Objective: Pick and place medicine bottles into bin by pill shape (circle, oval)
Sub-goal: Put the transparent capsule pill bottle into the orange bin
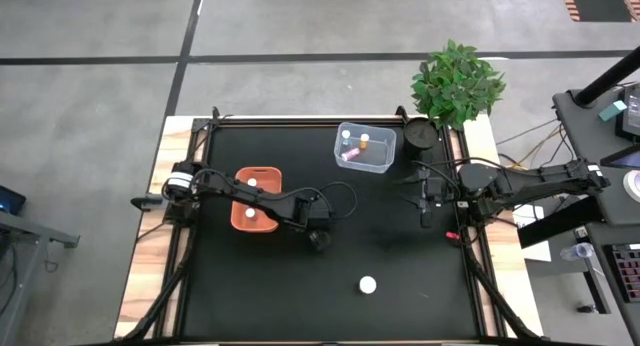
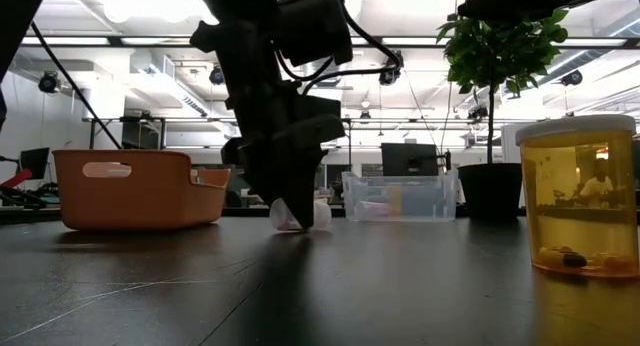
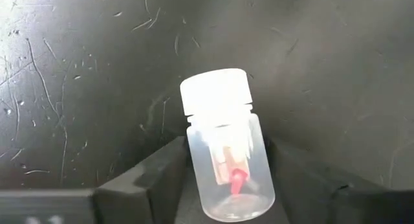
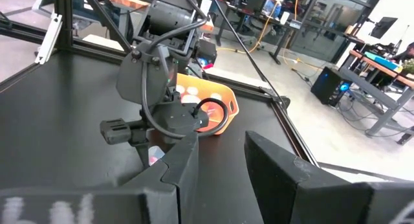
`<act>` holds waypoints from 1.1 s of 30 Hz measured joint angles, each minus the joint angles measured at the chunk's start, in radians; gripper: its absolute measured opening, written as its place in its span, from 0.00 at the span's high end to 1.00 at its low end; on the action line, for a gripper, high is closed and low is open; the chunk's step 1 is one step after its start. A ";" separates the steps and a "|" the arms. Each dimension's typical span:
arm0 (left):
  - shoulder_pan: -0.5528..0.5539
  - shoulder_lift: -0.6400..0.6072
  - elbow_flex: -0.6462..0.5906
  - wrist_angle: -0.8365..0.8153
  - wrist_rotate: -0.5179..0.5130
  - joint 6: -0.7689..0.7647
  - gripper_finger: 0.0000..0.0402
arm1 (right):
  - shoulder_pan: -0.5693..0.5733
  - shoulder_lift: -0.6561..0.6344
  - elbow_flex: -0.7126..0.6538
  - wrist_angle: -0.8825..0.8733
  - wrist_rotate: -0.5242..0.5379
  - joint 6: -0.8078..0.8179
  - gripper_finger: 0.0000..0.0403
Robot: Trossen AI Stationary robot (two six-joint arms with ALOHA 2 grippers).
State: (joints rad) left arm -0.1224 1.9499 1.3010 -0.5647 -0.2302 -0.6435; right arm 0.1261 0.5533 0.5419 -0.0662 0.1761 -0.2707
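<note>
A small translucent medicine bottle (image 3: pixel 223 146) with a white cap and reddish pills inside lies on its side on the black table. My left gripper (image 1: pixel 318 238) stands over it near the table's middle, pointing down, shut on it; the low view (image 2: pixel 300 214) shows it too. My right gripper (image 1: pixel 425 194) hovers open and empty at the table's right. An amber white-capped bottle (image 1: pixel 368 284) stands upright toward the near edge. The orange bin (image 1: pixel 257 198) holds several white-capped bottles. The clear bin (image 1: pixel 365 148) holds a few bottles. My left gripper pinches the bottle's body (image 3: pixel 196 169) between its two fingers, below the cap, one finger on each side. The fingers come from above, pointing down, and lie across the bottle. The bottle lies on its side on the table (image 2: pixel 305 226).
A potted plant (image 1: pixel 456 81) and a dark round pot (image 1: pixel 420 134) stand at the far right corner. The amber bottle (image 2: pixel 578 198) stands close to the low camera. Bare black table (image 1: pixel 250 286) shows along the near side.
</note>
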 joint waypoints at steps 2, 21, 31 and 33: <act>0.003 0.000 0.000 0.001 -0.003 0.001 0.56 | 0.000 0.000 0.000 0.000 0.000 0.000 0.71; 0.003 -0.153 0.068 0.444 -0.146 0.541 0.68 | 0.000 0.084 -0.002 0.100 -0.012 -0.051 0.71; -0.035 -0.286 -0.108 0.981 0.027 0.812 0.67 | 0.007 0.194 -0.013 0.335 -0.159 -0.095 0.71; -0.035 -0.300 -0.150 1.062 0.059 0.812 0.67 | 0.008 0.219 -0.021 0.389 -0.167 -0.104 0.71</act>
State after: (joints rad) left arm -0.1574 1.6496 1.1514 0.4969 -0.1708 0.1683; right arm 0.1341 0.7728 0.5207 0.3223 0.0091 -0.3750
